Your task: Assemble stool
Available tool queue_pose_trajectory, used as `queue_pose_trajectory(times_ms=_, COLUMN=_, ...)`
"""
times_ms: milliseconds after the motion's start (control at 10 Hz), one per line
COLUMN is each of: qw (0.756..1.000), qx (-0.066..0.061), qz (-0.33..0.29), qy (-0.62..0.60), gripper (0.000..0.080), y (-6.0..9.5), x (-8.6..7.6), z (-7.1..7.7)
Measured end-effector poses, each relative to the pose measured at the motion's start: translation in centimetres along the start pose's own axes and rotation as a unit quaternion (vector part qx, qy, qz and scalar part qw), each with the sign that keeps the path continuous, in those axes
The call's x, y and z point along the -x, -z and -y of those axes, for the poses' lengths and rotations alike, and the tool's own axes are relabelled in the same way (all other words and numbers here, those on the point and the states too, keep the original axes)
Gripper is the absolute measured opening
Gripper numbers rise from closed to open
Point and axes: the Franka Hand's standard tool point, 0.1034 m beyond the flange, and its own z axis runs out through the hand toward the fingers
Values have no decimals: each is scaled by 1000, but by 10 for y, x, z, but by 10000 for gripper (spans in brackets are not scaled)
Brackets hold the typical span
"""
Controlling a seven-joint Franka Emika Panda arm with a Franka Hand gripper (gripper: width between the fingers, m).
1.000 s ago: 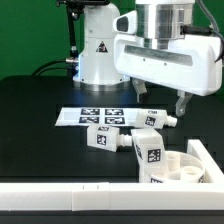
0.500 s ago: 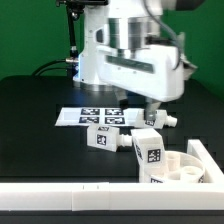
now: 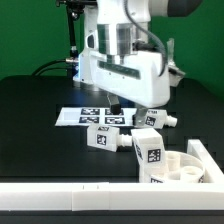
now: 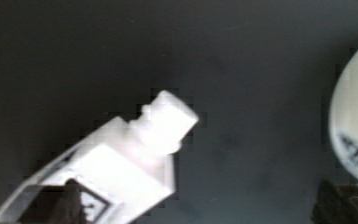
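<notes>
Three stubby white stool legs with black-and-white tags lie on the black table: one point(image 3: 103, 137) in front of the marker board point(image 3: 92, 116), one point(image 3: 148, 151) beside the seat, one point(image 3: 156, 119) behind it. The round white seat point(image 3: 186, 169) lies at the exterior view's lower right. My gripper point(image 3: 130, 106) hangs low over the far leg and the marker board, open and empty. In the wrist view a leg point(image 4: 131, 152) with its peg lies beside one dark finger point(image 4: 44, 204). The gripper's middle point(image 4: 197, 206) is over bare table.
A long white edge bar point(image 3: 90, 196) runs along the front, and another white bar point(image 3: 201, 150) stands by the seat. A curved white part point(image 4: 357, 110) shows at the wrist view's edge. The robot base point(image 3: 92, 55) stands behind.
The arm has swung toward the exterior view's left and come lower, from over the seat side to over the far leg and the marker board. The parts have not moved.
</notes>
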Motion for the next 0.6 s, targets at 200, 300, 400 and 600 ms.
queue_pose_trajectory(times_ms=200, qw=1000, qx=0, qz=-18, qy=-7, gripper=649, y=-13, x=-15, z=-19)
queue_pose_trajectory(times_ms=300, qw=1000, qx=3, qz=-20, qy=-6, gripper=649, y=-18, x=-15, z=-20)
queue_pose_trajectory(times_ms=400, qw=1000, qx=0, qz=-25, qy=-4, gripper=649, y=-19, x=-16, z=-17)
queue_pose_trajectory(times_ms=600, qw=999, qx=-5, qz=-32, qy=0, gripper=649, y=-19, x=-14, z=-14)
